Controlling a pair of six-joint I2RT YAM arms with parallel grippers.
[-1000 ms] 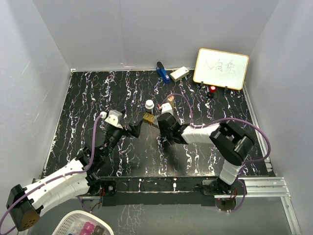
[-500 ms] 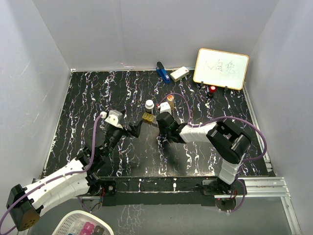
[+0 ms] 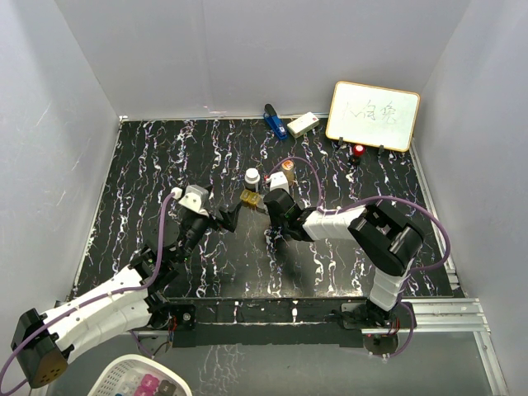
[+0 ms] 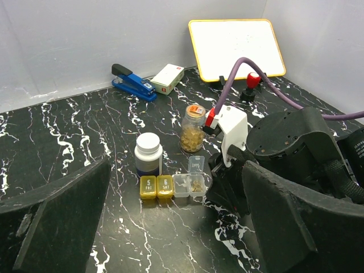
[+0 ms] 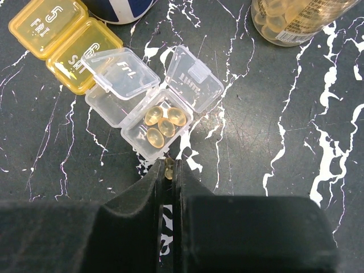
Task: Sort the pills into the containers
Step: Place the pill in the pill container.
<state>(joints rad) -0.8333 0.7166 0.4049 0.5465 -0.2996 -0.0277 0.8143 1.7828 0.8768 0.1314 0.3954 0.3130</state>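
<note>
The pill box (image 5: pixel 114 77) lies on the black marbled table, with two shut yellow sections and two clear ones. Its end section is open and holds four amber pills (image 5: pixel 162 125). My right gripper (image 5: pixel 169 169) is shut on one amber pill (image 5: pixel 169 169) just at the near rim of that open section. The dark bottle with white cap (image 4: pixel 148 153) stands behind the box (image 4: pixel 173 186), the amber bottle of pills (image 4: pixel 192 128) beside it. My left gripper (image 4: pixel 170 227) is open and empty, a little short of the box. In the top view the box (image 3: pixel 250 200) sits between both grippers.
A blue stapler (image 4: pixel 133 83) and a white block (image 4: pixel 167 78) lie at the back wall. A small whiteboard (image 4: pixel 236 41) leans at the back right with a red-topped object (image 4: pixel 252 80) in front of it. A white basket (image 3: pixel 136 378) sits below the table's near edge.
My right gripper has moved slightly left and back toward the pill box. The left arm has barely moved.
</note>
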